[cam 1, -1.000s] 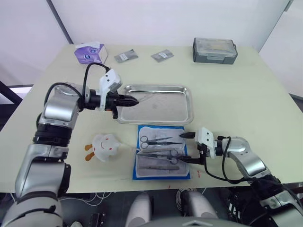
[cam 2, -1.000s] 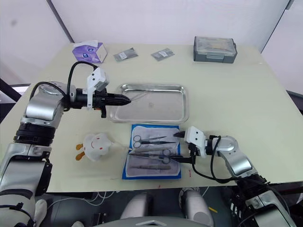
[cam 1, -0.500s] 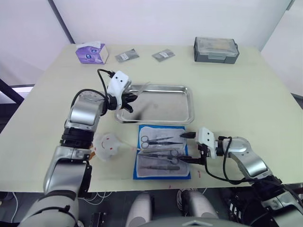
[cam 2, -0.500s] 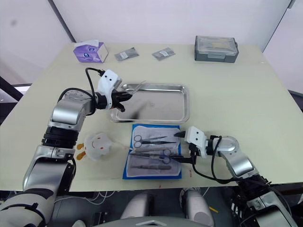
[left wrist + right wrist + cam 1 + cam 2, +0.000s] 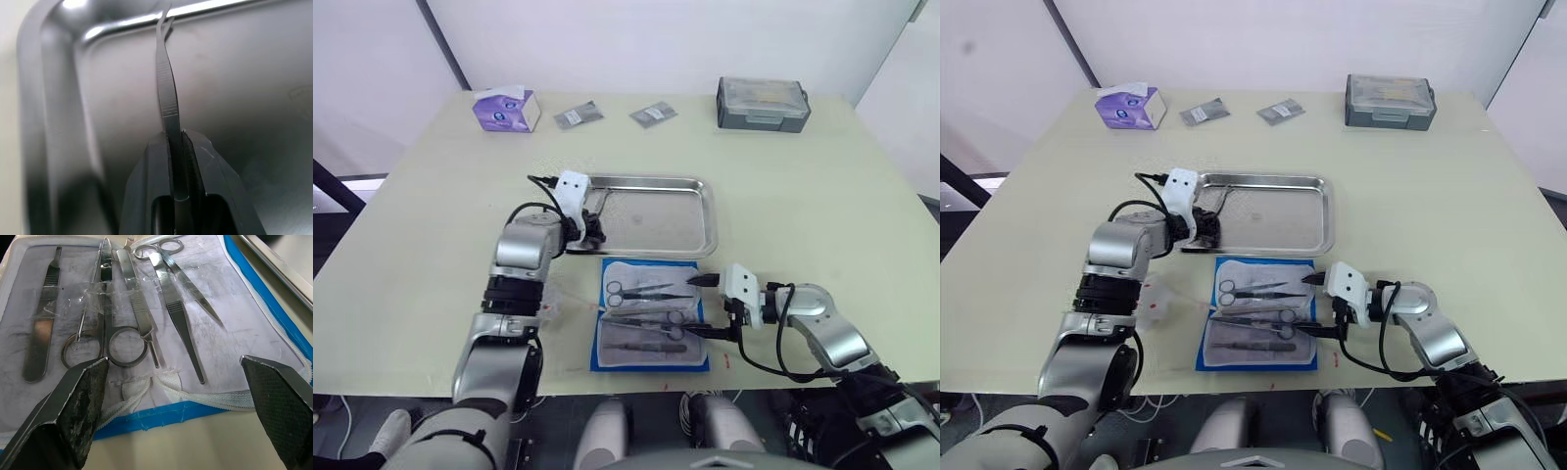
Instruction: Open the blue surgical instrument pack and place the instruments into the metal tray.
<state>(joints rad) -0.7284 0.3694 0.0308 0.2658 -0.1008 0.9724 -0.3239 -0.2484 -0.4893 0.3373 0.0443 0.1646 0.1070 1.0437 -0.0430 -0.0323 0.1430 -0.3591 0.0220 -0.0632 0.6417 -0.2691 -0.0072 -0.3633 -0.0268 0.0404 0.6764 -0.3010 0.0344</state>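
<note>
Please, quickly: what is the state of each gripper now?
Left gripper: closed, holding tweezers over the metal tray.
Right gripper: open, holding nothing.

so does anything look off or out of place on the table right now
Nothing stands out. The blue surgical instrument pack lies open and flat, its instruments in a tidy row, and the left end effector holds tweezers over the metal tray.

Tweezers point(image 5: 167, 93) lower end hidden between left fingers point(image 5: 205, 166), tray point(image 5: 54, 112) apparently cropped

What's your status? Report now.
Left pincer shut on tweezers, over the tray. Right pincer open beside the opened pack. Remaining tools in the pack. Nothing blocking.
</note>
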